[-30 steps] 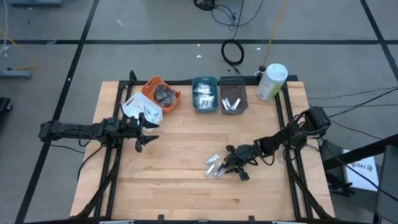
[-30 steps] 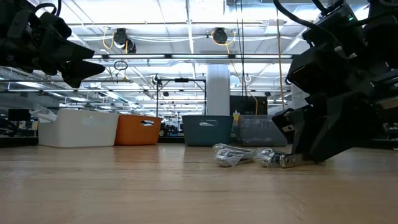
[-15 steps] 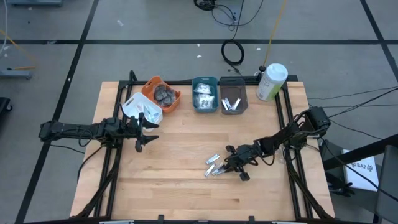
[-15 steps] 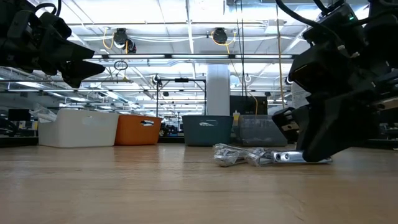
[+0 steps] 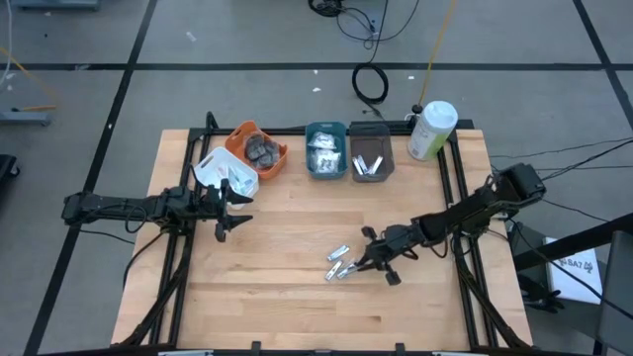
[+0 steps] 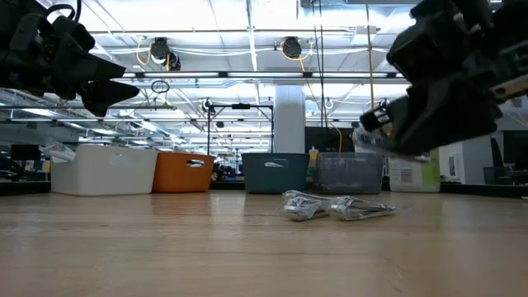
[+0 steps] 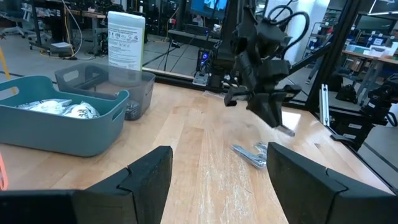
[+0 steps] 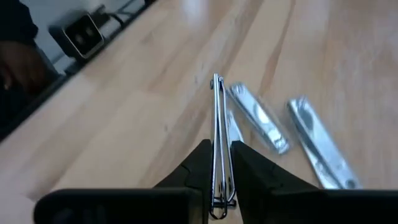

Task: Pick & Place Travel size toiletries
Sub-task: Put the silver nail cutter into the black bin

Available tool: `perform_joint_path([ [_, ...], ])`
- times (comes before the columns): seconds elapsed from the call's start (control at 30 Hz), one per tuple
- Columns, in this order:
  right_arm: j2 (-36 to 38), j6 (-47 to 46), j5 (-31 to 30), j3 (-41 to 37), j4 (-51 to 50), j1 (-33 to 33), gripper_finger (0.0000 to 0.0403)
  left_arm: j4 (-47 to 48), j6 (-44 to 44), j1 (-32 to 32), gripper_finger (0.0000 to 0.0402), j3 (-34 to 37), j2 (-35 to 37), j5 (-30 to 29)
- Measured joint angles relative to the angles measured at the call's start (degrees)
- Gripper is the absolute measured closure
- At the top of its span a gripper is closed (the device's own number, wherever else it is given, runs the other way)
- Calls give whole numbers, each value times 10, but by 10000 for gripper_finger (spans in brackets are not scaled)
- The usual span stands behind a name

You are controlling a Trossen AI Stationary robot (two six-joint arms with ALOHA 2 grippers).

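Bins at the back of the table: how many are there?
4, in a row: a white bin at the left, then an orange bin, a teal bin and a grey bin nearest the bottle. None seems hidden.

Silver nail clipper (image 8: 219, 149) aloft, two (image 8: 256, 118) flat

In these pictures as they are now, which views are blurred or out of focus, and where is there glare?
Low view: the raised right claw is smeared by motion; ceiling lamps glare bright. Right wrist view: the held nail clipper is fairly sharp, the two nail clippers on the table are soft. Left wrist view: the left claw's fingers are dark and blurred. High view: even light, faint shadows.
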State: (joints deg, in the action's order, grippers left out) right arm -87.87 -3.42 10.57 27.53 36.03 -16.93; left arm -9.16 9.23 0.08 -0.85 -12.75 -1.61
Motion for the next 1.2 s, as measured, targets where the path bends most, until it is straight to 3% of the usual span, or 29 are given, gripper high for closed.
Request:
perform_joint_path([
  [0.33, 59, -3, 0, 1, -17, 1, 363, 0, 0, 0, 146, 0, 0, 0],
  [0.63, 65, -3, -4, 1, -22, 1, 367, 0, 0, 0, 147, 0, 0, 0],
  [0.73, 65, -1, -31, 1, -22, 2, 365, 0, 0, 0, 147, 0, 0, 0],
  [1.2, 107, -21, -46, 1, -28, 111, 368, 0, 0, 0, 146, 0, 0, 0],
])
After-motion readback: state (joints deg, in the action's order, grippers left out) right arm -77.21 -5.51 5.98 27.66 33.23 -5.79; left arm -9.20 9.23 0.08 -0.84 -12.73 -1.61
